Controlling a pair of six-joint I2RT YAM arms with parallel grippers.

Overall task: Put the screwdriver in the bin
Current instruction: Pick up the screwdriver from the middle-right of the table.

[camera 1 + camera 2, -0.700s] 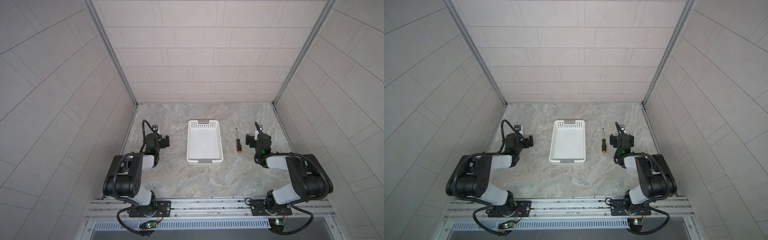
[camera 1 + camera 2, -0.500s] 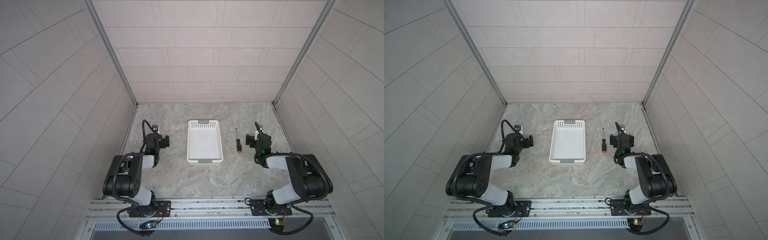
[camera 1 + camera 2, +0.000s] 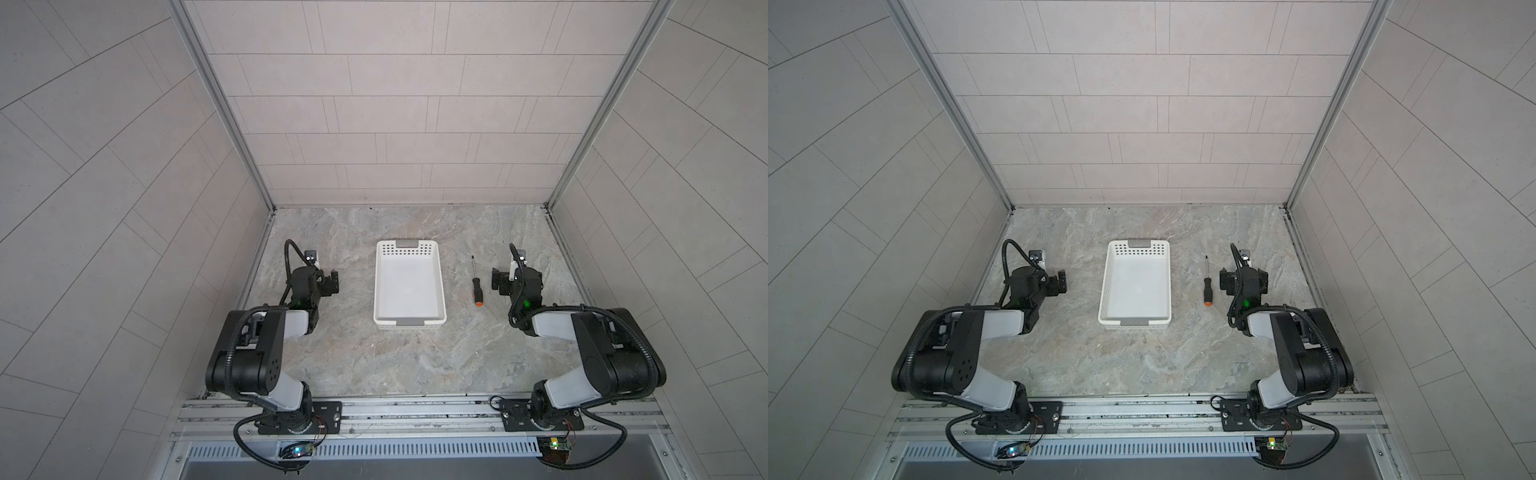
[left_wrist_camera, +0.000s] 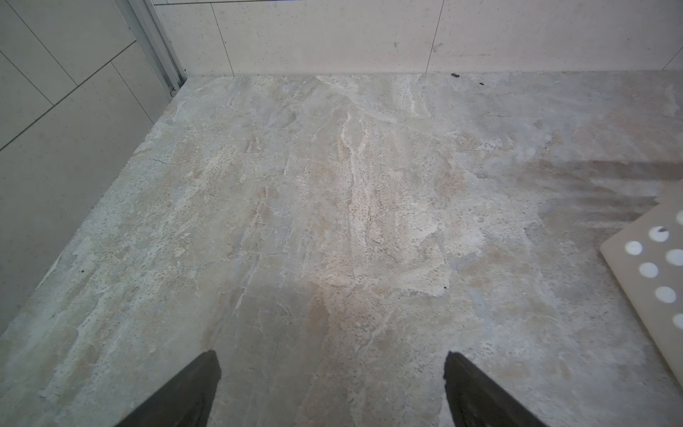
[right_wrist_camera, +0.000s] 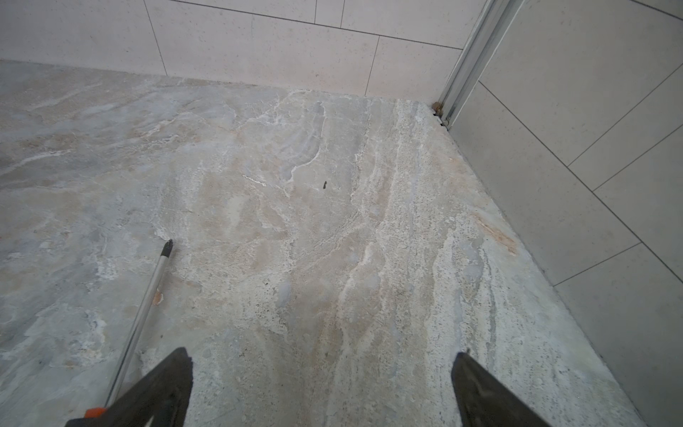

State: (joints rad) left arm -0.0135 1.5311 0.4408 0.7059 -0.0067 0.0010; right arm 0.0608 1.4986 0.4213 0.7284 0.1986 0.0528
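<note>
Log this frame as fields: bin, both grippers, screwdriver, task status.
bin: on table, centred, nothing inside
left gripper: open, holding nothing
right gripper: open, holding nothing
screwdriver: flat on table between bin and right gripper, orange cap toward robot base
status: screwdriver not yet in bin

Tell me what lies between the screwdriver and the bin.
Nothing: only bare stone-patterned tabletop separates the screwdriver from the bin, as both top views show.
</note>
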